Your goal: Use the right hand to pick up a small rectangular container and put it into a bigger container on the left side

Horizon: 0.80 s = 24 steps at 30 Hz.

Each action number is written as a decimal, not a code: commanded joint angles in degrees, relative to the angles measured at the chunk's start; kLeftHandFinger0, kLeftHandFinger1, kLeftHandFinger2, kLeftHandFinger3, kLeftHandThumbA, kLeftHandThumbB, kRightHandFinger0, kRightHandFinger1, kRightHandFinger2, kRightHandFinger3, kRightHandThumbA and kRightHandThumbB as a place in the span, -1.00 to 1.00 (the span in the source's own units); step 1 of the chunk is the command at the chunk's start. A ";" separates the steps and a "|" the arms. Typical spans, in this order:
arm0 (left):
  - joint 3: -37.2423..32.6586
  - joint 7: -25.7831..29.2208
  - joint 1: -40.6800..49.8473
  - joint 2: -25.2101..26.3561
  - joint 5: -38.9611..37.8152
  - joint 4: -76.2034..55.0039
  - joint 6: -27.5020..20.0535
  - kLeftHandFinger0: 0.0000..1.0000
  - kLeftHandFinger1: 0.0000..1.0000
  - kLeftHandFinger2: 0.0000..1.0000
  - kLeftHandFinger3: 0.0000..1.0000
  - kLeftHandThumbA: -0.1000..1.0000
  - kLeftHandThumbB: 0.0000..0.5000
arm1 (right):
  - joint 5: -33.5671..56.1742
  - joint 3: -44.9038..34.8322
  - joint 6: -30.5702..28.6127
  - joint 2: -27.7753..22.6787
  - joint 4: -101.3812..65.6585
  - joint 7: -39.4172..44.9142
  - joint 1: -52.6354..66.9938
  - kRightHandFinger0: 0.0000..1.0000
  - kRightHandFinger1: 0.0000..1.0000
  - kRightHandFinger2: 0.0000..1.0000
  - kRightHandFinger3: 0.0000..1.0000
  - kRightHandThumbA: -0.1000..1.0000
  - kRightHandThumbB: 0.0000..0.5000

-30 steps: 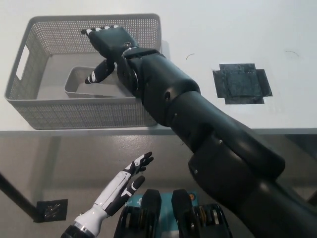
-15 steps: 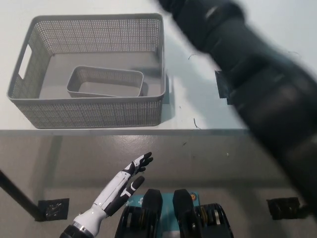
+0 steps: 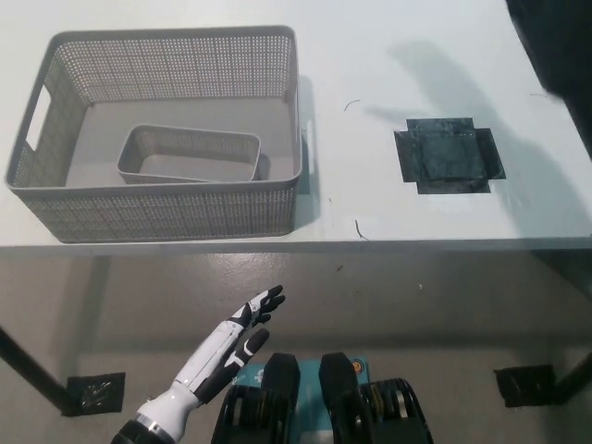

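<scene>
Grey perforated plastic forms both task objects. The small container (image 3: 190, 154) lies inside the basket (image 3: 277, 102), on its floor, toward the near wall and roughly midway between the left and right ends; whether it touches the near wall cannot be told. It sits upright with its opening facing up. Its long axis runs left to right, nearly parallel to the long axis of the basket, with the left end a little farther than the right. The basket stands on the left part of the white table (image 3: 370, 65), its cut-out handle on the left wall.

The right arm (image 3: 555, 42) shows only as a dark mass at the far right corner, well apart from the basket; its shadow falls on the table near a black patch (image 3: 449, 159). The right hand itself is out of view, so whether its fingers are spread or closed cannot be told. It holds nothing that can be seen.

The left hand (image 3: 242, 335) rests below the near table edge, fingers straight and slightly apart, holding nothing.

The small container lies to the left of the right arm and farther from it than from the left hand. Judged from this layout, the placement appears complete and no further approach is needed.
</scene>
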 commanded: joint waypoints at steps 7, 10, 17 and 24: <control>1.10 0.92 -1.80 -0.23 -1.02 -0.87 -0.62 1.00 1.00 1.00 1.00 1.00 0.68 | 28.09 -13.98 8.05 -8.82 -76.77 2.79 38.08 1.00 1.00 1.00 1.00 1.00 0.39; 1.40 1.34 -2.20 -0.79 -1.73 0.19 -1.96 1.00 1.00 1.00 1.00 1.00 0.65 | 25.30 -8.91 6.59 -2.29 -86.30 -1.67 48.43 1.00 1.00 1.00 1.00 1.00 0.82; 1.92 2.23 -1.61 -1.75 -2.49 0.86 -2.87 1.00 1.00 1.00 1.00 1.00 0.73 | 18.96 1.69 -5.26 1.75 -90.26 -2.71 65.15 1.00 1.00 1.00 1.00 1.00 0.66; 2.47 2.51 -0.98 -1.92 -3.40 0.89 -3.76 1.00 1.00 1.00 1.00 1.00 0.66 | 13.33 3.75 -10.51 7.72 -85.06 -5.17 74.94 1.00 1.00 1.00 1.00 1.00 0.15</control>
